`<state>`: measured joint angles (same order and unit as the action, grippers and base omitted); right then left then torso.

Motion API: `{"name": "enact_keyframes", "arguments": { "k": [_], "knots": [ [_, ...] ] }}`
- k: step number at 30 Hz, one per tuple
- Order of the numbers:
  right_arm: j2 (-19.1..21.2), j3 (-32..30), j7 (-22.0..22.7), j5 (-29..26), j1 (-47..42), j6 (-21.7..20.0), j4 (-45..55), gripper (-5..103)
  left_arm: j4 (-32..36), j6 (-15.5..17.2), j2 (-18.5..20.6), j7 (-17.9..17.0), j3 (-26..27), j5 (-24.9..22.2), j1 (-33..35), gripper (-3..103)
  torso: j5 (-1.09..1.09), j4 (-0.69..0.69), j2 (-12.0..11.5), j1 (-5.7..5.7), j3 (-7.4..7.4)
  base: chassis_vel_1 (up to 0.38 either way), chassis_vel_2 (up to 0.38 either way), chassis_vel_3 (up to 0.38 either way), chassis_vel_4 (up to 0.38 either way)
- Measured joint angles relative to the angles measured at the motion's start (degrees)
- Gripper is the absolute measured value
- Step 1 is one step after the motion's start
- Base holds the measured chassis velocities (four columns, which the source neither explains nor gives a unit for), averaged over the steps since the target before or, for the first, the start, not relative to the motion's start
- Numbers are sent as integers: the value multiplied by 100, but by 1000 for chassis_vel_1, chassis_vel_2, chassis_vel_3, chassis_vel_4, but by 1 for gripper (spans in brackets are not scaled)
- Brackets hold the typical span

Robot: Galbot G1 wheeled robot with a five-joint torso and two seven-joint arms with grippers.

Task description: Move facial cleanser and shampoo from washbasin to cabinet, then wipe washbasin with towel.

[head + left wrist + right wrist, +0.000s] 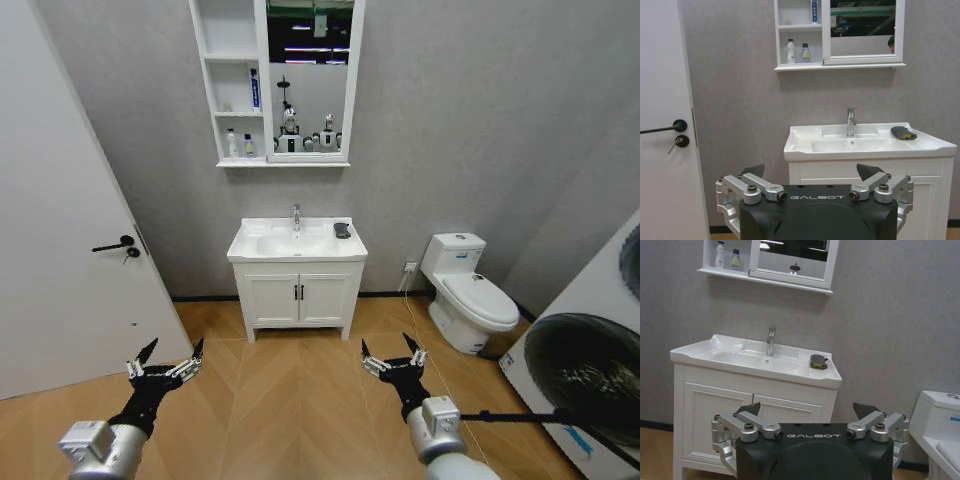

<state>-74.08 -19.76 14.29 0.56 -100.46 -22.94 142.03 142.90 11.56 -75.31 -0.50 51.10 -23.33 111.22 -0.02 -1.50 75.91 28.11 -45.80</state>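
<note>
The white washbasin (262,232) with its chrome faucet (296,217) stands against the far wall, well ahead of both arms. The dark towel (342,230) lies folded on its right rim, and the wrist views also show the towel (903,133) (818,361). Above hangs the white cabinet (230,165) with a mirror. On its lowest shelf stand a white bottle (232,145) and a smaller labelled bottle (249,146); I cannot tell which is the shampoo or the facial cleanser. A blue tube (254,88) stands one shelf up. My left gripper (165,358) and right gripper (392,352) hang open and empty over the floor.
A white door with a black handle (115,243) closes off the left. A toilet (470,295) stands right of the two-door vanity (298,295), and a washing machine (590,370) is at the near right. Wood floor (290,390) stretches between me and the vanity.
</note>
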Motion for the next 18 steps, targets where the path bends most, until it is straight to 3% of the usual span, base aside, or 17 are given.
{"name": "enact_keyframes", "arguments": {
  "k": [18],
  "knots": [
    [-6, -5, -1, 4, -3, -18, -2, 100, 0, 0, 0, 0, 0, 0, 0, 100, 0, 0, 2, -5, 2, -7, 10, 13, -5]
  ]
}}
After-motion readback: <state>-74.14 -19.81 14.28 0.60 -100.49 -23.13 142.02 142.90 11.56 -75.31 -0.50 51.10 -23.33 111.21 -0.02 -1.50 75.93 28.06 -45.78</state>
